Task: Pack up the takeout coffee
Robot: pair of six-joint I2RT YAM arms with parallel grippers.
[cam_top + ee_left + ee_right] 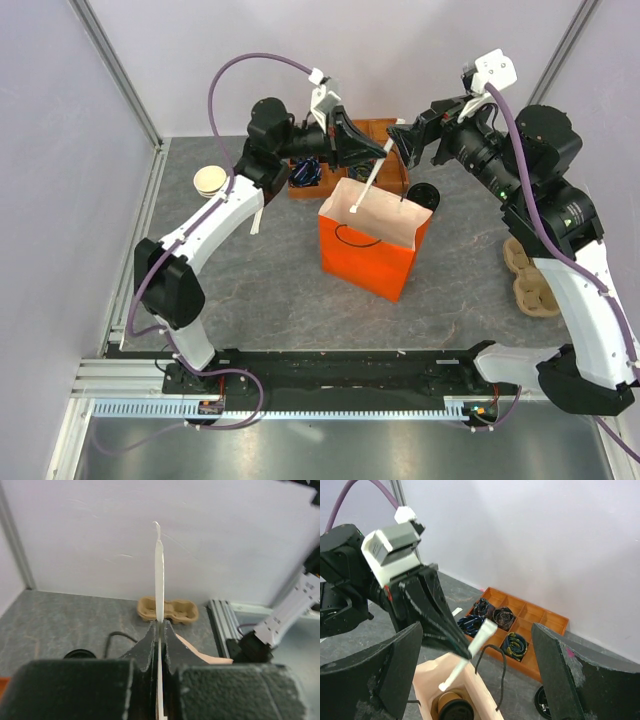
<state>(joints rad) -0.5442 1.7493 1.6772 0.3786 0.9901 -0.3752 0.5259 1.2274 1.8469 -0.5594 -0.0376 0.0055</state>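
The takeout coffee (451, 708), a tan cup with a black lid, stands inside the open orange paper bag (366, 243). My left gripper (382, 151) hangs over the bag's back rim, shut on a flat white stick (159, 575) that slants down into the bag's mouth (470, 650). In the right wrist view the left gripper's fingers (437, 620) pinch that stick just above the cup. My right gripper (402, 140) faces the left one from the right, a little above the bag. It is open (477, 630) with nothing between its fingers.
A wooden tray (547, 622) of rolled ties sits behind the bag. A loose black lid (422, 195) lies to the bag's right. Stacked lidless cups (210, 181) stand at the left, and tan cup carriers (530, 275) at the right. The bag's black cord handle (492, 660) sticks up.
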